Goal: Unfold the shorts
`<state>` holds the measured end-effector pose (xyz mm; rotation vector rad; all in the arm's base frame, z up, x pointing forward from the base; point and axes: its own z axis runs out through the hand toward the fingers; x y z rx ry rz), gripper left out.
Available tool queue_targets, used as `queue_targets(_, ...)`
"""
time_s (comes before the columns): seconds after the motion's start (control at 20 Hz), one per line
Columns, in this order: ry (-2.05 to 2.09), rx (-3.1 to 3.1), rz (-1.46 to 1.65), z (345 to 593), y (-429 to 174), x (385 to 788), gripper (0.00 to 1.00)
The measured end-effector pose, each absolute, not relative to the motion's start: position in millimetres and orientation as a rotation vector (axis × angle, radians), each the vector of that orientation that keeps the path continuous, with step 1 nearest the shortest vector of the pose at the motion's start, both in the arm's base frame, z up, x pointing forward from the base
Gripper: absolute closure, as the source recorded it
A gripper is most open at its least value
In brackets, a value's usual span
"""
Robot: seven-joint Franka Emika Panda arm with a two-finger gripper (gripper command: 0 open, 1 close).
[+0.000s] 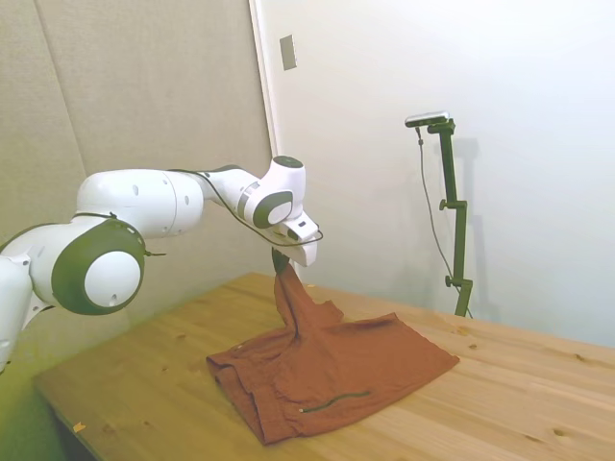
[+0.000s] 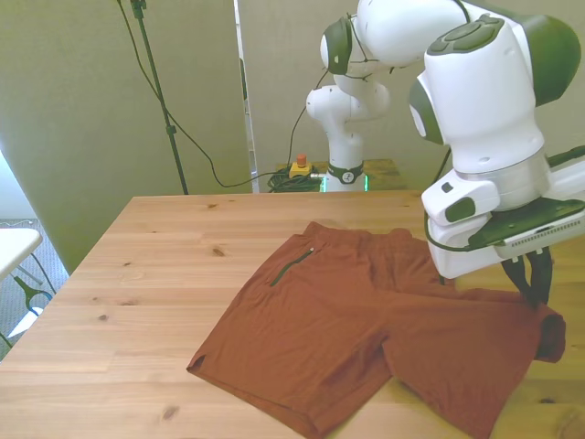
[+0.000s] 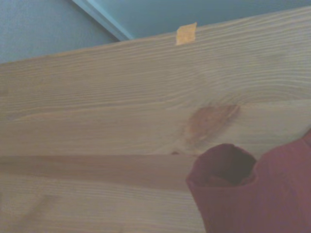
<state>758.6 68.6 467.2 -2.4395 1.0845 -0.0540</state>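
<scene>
The rust-red shorts (image 1: 336,370) lie mostly flat on the wooden table (image 1: 538,403), with a dark zipper line near the front. One corner is pulled up into a peak that hangs from my gripper (image 1: 280,261), which is shut on the fabric a short way above the table. In the front view the shorts (image 2: 366,338) spread across the middle, and the gripper (image 2: 535,277) holds their edge at the front view's right. The wrist view shows a curled fold of the shorts (image 3: 262,194) over bare wood.
A small orange scrap (image 3: 185,34) sits near the table's edge, the same scrap (image 1: 79,427) showing in the side view. A yellow button box (image 2: 299,165) rests behind the table by the robot's base. The table (image 2: 155,274) has bare wood on the front view's left.
</scene>
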Motion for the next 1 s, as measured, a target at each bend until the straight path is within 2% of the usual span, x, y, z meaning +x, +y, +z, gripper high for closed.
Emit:
queue_targets(0.25, 1.072, -2.415, -0.046, 479, 68, 761, 0.00)
queue_targets(0.45, 1.139, -2.538, -0.055, 480, 56, 743, 0.00)
queue_targets(0.75, 1.154, -2.791, -0.115, 479, 67, 689, 0.00)
queue_targets(1.0, 1.075, -2.806, -0.116, 511, 96, 625, 0.00)
